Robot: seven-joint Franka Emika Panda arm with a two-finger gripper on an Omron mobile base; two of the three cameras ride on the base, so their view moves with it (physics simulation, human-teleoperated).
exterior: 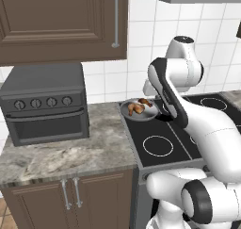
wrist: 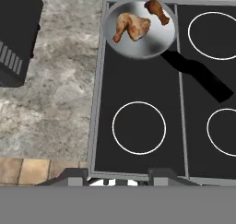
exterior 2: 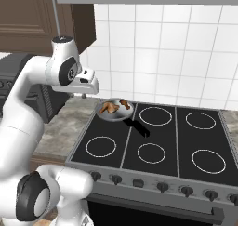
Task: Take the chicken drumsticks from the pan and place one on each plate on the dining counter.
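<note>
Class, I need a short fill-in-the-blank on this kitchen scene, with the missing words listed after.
1. Both drumsticks lie in the ____.
2. The pan sits on the stove's rear-____ burner.
3. The toaster oven stands on the ____ left of the stove.

Missing words: pan; left; counter

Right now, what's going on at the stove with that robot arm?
The white arm is raised over the black cooktop, its gripper hanging above the front left burner ring and holding nothing. Both chicken drumsticks lie in the grey pan at the back left of the cooktop, beside the marble counter. Nothing has been picked up yet.
</note>
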